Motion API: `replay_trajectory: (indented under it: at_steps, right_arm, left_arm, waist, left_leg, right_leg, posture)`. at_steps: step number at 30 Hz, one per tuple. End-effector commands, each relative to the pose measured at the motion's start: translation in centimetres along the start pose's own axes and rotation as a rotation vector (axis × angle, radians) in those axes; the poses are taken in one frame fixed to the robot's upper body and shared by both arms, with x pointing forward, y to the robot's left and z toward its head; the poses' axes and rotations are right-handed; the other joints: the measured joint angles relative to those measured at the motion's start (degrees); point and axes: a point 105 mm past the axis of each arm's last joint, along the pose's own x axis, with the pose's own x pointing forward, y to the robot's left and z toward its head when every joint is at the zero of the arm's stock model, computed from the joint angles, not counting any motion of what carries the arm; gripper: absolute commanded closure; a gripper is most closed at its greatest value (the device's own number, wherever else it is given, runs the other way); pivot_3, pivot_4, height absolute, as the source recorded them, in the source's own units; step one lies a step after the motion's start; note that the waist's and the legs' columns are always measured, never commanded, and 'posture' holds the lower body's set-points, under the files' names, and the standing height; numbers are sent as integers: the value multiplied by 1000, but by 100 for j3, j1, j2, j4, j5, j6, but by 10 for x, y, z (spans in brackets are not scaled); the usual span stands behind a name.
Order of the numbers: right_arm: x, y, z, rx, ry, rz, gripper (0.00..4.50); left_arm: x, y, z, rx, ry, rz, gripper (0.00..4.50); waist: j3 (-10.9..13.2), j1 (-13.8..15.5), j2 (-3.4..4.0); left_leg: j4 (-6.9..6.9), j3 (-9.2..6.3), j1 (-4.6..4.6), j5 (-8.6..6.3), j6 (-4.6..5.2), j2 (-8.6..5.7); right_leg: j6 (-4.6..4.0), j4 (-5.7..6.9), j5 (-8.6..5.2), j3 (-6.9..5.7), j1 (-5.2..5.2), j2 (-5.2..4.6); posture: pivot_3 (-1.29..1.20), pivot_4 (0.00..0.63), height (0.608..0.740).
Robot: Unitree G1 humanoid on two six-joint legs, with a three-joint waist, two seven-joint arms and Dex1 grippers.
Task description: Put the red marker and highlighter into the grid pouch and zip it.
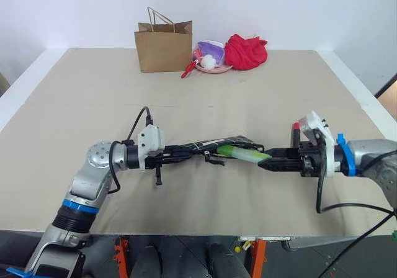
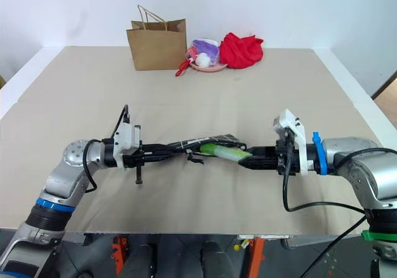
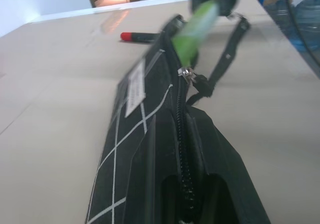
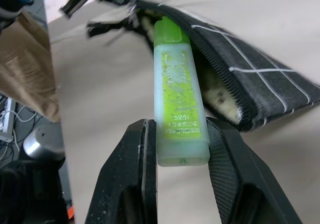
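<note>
Highlighter at the mouth of the grid pouch

The right claw (image 4: 175,179) pinched the highlighter (image 4: 177,99) by its tail, cap end poked into the unzipped grid pouch (image 1: 214,146), which the left claw (image 1: 186,151) clamped shut on from the left above the surface (image 1: 93,92). The red marker (image 3: 137,36) lay on the surface beyond the pouch. A brown paper bag (image 1: 163,45) stood at the far edge.

far edge: brown paper bag (image 1: 164,47) | pink bowl (image 1: 213,67) of small items | red cloth (image 1: 245,51)
</note>
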Motion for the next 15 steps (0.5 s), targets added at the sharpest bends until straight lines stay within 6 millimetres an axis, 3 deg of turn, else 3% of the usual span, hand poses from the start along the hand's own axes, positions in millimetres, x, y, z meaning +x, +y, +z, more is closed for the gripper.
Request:
replay_trajectory:
  at_steps: [1,6,9,10,11,12,14,15]
  right_arm:
    - [6,-1,9,-18,2,-7,3484]
    - [23,-3,17,1,-7,-2,3484]
    - [33,1,21,-11,-11,22,1878]
    - [32,1,22,-28,-15,22,1878]
    - [29,1,21,-42,-11,18,1288]
    - [25,-1,19,-72,-5,4,1054]
    - [12,-3,14,-89,3,-10,74]
    - [6,-3,14,-76,-13,-5,74]
  left_arm:
    - [2,-2,11,47,-29,-5,4500]
    - [4,-3,13,44,-39,-7,4500]
    - [5,-3,13,42,-41,-6,4500]
    - [5,-4,13,42,-40,-5,4500]
    - [5,-4,13,42,-39,-4,4500]
    - [4,-4,13,41,-37,-2,4500]
    - [3,-4,12,39,-33,2,4500]
    - [2,-4,12,37,-31,4,4500]
  waist:
    - [0,2,0]
    - [0,1,0]
    - [0,3,0]
    - [0,6,0]
    - [0,9,0]
    - [0,13,0]
    - [0,41,0]
    - [0,42,0]
  left_leg:
    - [-1,0,0,0,0,0]
    - [-2,0,-2,0,0,0]
    - [-2,0,-2,0,0,0]
    - [-2,0,-2,0,0,0]
    - [-2,0,-4,0,0,0]
    - [-2,0,-5,0,0,0]
    - [-2,0,-6,-1,1,0]
    - [-2,0,-6,-1,1,0]
  right_leg:
    - [0,0,0,-1,0,0]
    - [0,0,-1,0,-3,0]
    - [0,0,-1,-1,-3,0]
    - [0,0,-1,0,-3,0]
    - [0,0,-1,0,-3,0]
    - [0,0,-2,-1,-4,-1]
    - [3,-1,-4,-2,-3,-1]
    - [2,-1,-5,-3,-4,-2]
  posture:
    - [0,150,740]
    - [0,150,740]
    - [0,150,740]
    - [0,150,740]
    - [0,150,740]
    - [0,150,740]
    - [0,150,740]
    - [0,150,740]
